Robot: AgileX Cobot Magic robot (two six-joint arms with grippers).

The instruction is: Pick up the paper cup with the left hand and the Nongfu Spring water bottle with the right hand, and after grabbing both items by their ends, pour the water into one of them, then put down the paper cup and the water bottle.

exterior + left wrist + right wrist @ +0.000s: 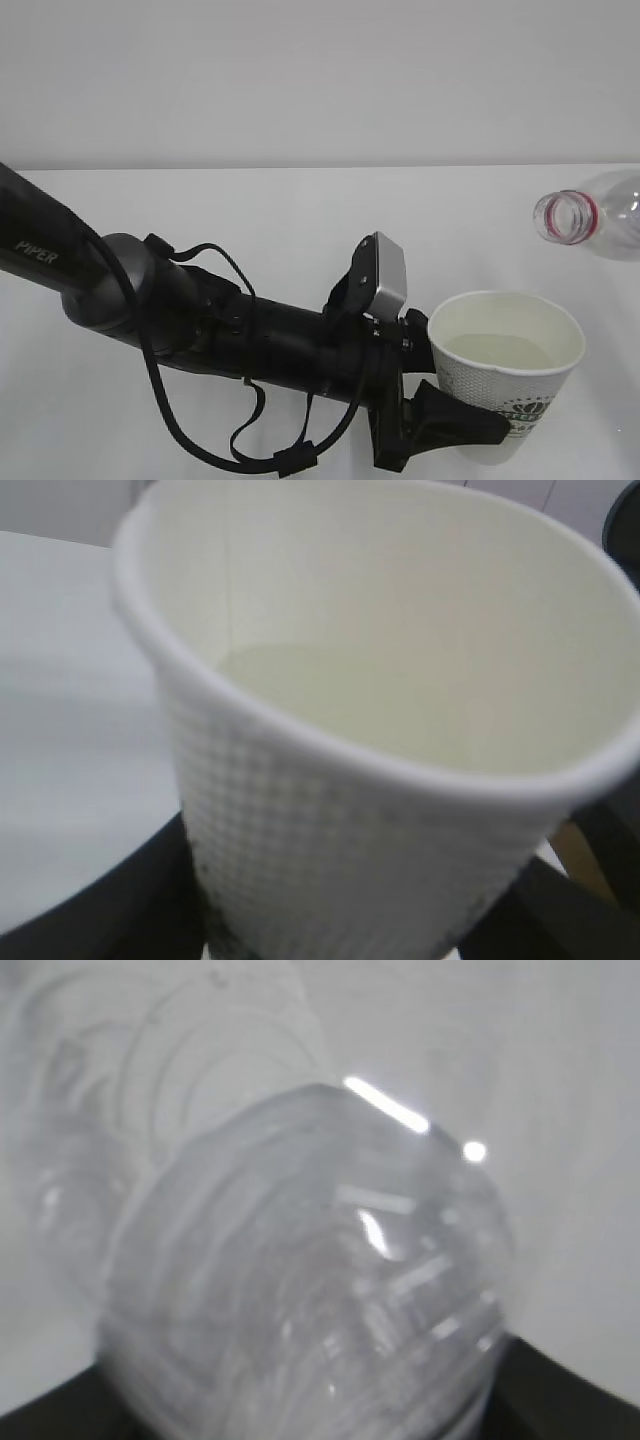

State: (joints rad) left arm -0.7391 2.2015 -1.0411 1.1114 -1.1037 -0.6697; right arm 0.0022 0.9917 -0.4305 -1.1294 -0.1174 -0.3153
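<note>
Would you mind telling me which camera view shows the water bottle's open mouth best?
The exterior view: the water bottle lies tilted at the right edge, its open mouth and red neck ring facing the camera, above the paper cup. The right wrist view shows only its blurred ribbed body from behind; the left wrist view shows none of it.

The plain white, matte tabletop ran back to a pale wall (the two met in one straight line). Whether the white paper cup's base rested on that surface could not be told.
</note>
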